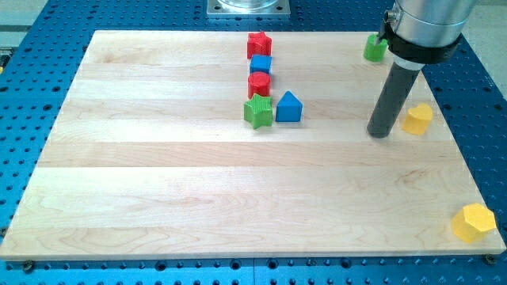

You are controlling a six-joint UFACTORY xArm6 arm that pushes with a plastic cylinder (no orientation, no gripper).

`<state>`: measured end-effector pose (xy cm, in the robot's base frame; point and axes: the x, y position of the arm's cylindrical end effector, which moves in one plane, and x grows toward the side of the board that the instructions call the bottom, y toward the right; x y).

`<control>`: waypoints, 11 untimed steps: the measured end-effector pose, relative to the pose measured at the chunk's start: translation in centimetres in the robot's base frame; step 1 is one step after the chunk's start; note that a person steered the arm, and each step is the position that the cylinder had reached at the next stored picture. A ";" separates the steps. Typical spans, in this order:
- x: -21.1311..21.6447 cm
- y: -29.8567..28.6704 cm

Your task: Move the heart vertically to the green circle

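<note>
The yellow heart (417, 119) lies near the board's right edge. The green circle (374, 48) sits at the view's top right, partly hidden behind the arm, above and left of the heart. My tip (381, 134) rests on the board just left of the heart, with a small gap between them. The dark rod rises from it up to the grey arm body at the view's top right.
A column near top centre holds a red star (259, 43), a blue cube (261, 64), a red cylinder (259, 83) and a green star (258, 112). A blue triangular block (288, 108) touches the green star's right. A yellow hexagon (473, 222) sits at the bottom right corner.
</note>
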<state>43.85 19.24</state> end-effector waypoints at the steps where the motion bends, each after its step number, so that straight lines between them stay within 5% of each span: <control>1: 0.2 2.3; 4: 5.7 5.2; 6: 2.2 10.7; 9: -2.5 1.4; 11: -2.9 4.1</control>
